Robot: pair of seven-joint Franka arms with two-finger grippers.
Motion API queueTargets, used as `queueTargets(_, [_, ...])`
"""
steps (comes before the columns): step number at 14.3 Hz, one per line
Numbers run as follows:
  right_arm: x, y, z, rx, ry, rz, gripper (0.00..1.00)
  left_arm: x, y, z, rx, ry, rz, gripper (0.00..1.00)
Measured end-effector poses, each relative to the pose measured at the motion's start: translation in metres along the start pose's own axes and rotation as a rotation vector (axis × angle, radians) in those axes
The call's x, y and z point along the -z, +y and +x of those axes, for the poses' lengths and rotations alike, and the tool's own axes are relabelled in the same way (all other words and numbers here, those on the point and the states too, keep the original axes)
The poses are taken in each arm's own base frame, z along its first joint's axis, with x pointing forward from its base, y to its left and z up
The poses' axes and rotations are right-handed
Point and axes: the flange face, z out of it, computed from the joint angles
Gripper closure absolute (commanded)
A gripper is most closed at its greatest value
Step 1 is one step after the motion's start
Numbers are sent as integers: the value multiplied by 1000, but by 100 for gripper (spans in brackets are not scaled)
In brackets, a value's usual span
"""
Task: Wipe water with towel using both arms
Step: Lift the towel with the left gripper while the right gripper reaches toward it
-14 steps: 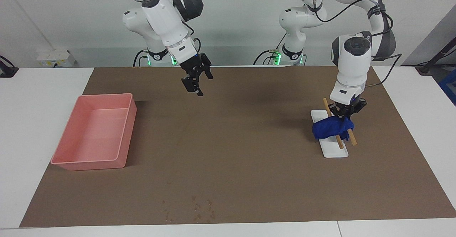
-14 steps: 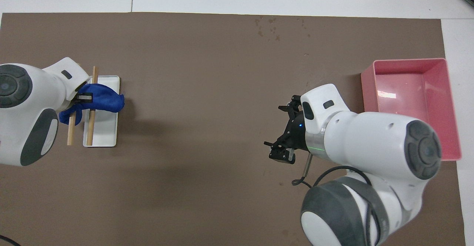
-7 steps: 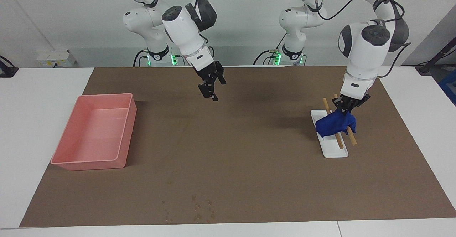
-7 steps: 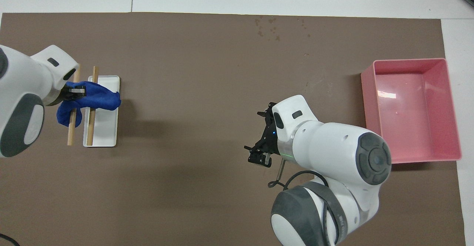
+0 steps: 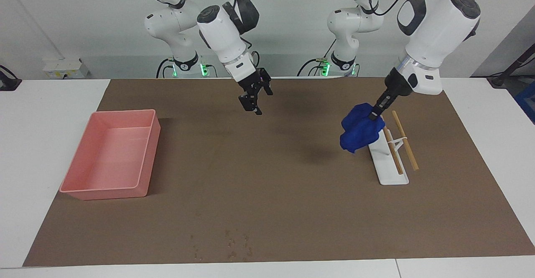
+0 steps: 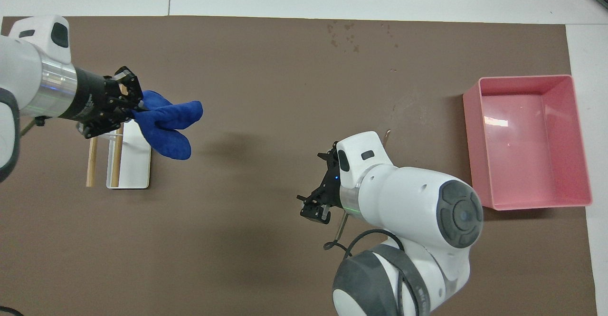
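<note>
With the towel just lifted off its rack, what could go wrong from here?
1. The left gripper pinches only one edge of the blue towel; the hanging bulk could slip free in transit.
2. The water drops lie at the table edge farthest from the robots, a long stretch.
3. The right gripper, open over mid-table, could be bumped if the towel swings across.

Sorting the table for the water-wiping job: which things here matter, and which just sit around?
Matter: towel, held up by the shut left gripper; water drops; open right gripper, waiting over the mat.
Sit around: pink tray, white rack, brown mat.
</note>
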Motion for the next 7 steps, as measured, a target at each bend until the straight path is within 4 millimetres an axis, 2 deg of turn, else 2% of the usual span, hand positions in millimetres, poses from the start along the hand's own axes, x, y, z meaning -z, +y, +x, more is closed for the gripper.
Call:
queueTargets(2, [-3,-13,6,-38,3,9,0,-9,16,-36,192,-94,-26,100])
queueTargets(4, [-4,-24,12,-39,7,16,0,-22,26,-63,343,-187,-45,100])
queueTargets(7, [-1,-27,20,-31,43,-5,0,-48,27,-107,430,-252,5,100])
